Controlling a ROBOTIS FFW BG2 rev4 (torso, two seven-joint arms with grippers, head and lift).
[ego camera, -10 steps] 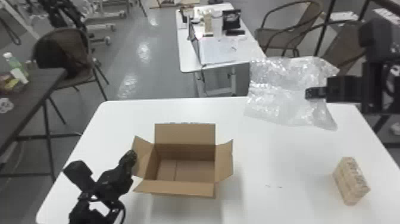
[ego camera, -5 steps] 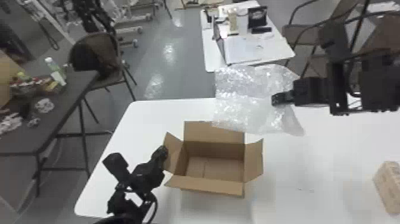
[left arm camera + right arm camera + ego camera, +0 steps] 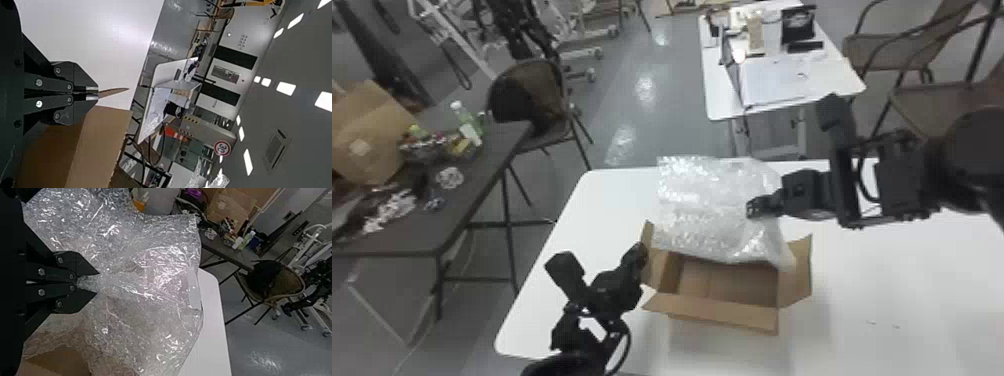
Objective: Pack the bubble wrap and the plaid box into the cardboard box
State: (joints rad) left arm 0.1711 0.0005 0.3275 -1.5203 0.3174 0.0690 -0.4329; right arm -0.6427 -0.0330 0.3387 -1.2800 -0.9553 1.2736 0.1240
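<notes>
White table [image 3: 887, 280] across lower right of head view, cardboard box [image 3: 714, 314] open lower ctr. Bubble wrap [image 3: 702, 210] has swung in from box's right to over its rear, so lowering's prob next. R gripper [image 3: 92, 283] pinched tight on wrap; L gripper [image 3: 98, 93] closed on left flap [image 3: 114, 92]

A glossy grey floor [image 3: 644, 95] is crossed by light reflections. A white counter [image 3: 892, 280] is flanked by a dark table [image 3: 477, 185] and wicker chairs [image 3: 897, 50].

in the left wrist view, a round, red-ringed sign [image 3: 222, 148] reads 30.
</notes>
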